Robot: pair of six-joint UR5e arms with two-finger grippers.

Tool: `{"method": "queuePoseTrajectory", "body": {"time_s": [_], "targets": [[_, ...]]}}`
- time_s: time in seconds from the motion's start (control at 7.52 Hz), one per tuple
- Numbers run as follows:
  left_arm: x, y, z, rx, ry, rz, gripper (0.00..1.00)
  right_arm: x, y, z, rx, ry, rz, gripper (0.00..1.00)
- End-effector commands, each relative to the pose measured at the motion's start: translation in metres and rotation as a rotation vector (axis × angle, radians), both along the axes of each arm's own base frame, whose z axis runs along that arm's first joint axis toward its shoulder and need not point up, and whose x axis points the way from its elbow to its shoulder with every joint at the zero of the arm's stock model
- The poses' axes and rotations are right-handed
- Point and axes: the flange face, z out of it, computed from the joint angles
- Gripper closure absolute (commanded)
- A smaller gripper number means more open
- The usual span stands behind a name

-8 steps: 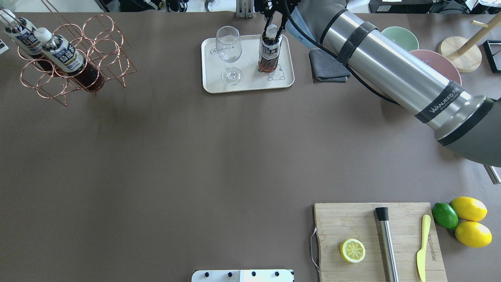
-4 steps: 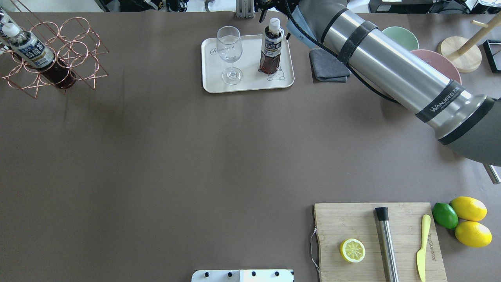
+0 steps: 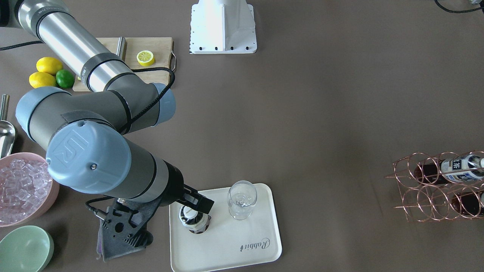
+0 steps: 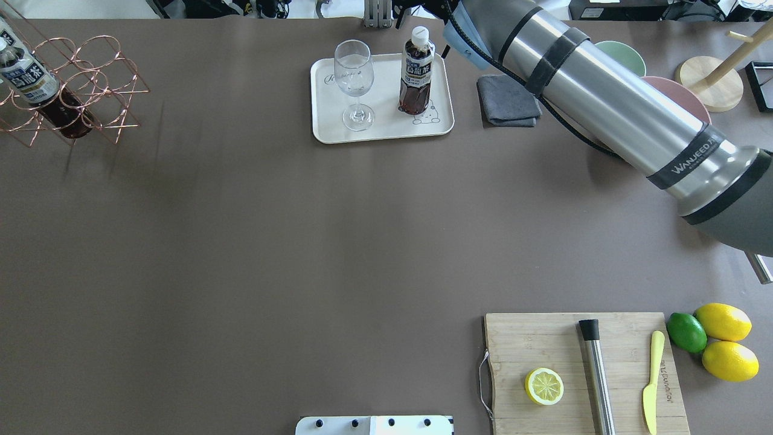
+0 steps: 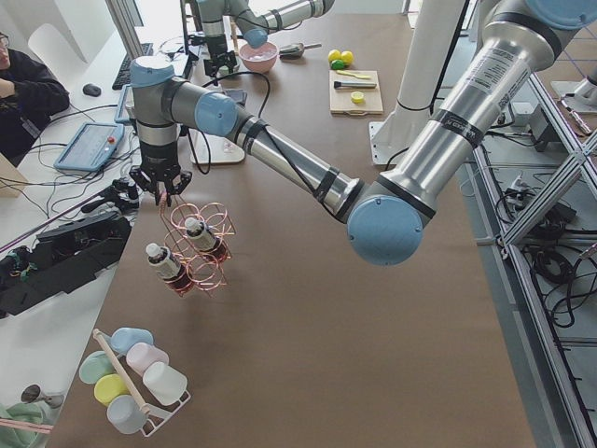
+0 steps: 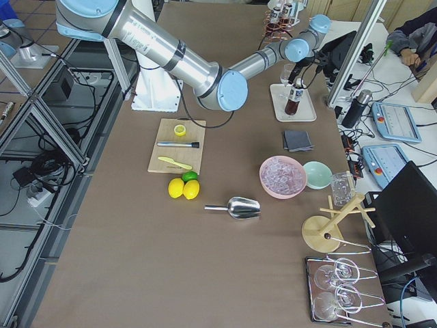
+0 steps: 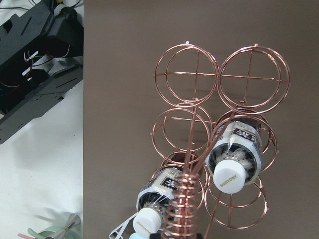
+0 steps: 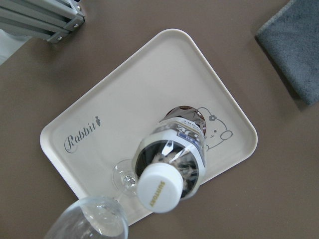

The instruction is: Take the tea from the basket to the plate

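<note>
One tea (image 4: 416, 75) stands upright on the plate (image 4: 386, 130), over the bear drawing and beside a stemmed glass (image 4: 353, 78). My right gripper (image 3: 196, 204) hovers just above its white cap, open and clear of it. The right wrist view looks down on this tea (image 8: 172, 164) with no fingers around it. The basket (image 4: 90, 72) is at the far left and holds two more teas (image 7: 234, 159). My left gripper (image 5: 163, 187) is shut on the basket's wire handle (image 7: 185, 209).
A grey cloth (image 4: 507, 103) lies right of the plate, with a green bowl (image 4: 622, 54) and a pink bowl of ice (image 3: 22, 185) beyond it. A cutting board (image 4: 543, 338) with half a lemon, a muddler and a knife sits near right, with lemons (image 4: 724, 338) beside it.
My right gripper let go of the tea on the plate and rose above it. The basket, held by my left gripper, moved to the left with its two bottles.
</note>
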Motion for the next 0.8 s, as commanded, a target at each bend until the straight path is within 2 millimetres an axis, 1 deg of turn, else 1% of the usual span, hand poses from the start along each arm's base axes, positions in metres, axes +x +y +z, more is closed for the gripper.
{"method": "queuePoseTrajectory", "body": {"time_s": [0.0, 0.13, 0.27, 0.4, 0.53, 0.67], "targets": [[-0.008, -0.032, 0.010, 0.009, -0.027, -0.019, 1.00, 0.047, 0.066, 0.032, 0.079, 0.017, -0.081, 0.00], [-0.007, -0.046, 0.017, 0.001, -0.029, -0.023, 1.00, 0.072, 0.099, 0.051, 0.127, 0.046, -0.114, 0.00], [-0.006, -0.054, 0.029, 0.026, -0.031, -0.025, 1.00, 0.101, 0.170, 0.098, 0.235, 0.131, -0.170, 0.00], [-0.005, -0.056, 0.034, 0.023, -0.030, -0.026, 1.00, 0.163, 0.222, 0.168, 0.349, 0.192, -0.293, 0.00], [-0.003, -0.056, 0.035, 0.016, -0.030, -0.029, 1.00, 0.220, 0.231, 0.197, 0.368, 0.228, -0.335, 0.00], [0.000, -0.057, 0.038, 0.010, -0.028, -0.029, 1.00, 0.256, 0.237, 0.212, 0.378, 0.250, -0.374, 0.00]]}}
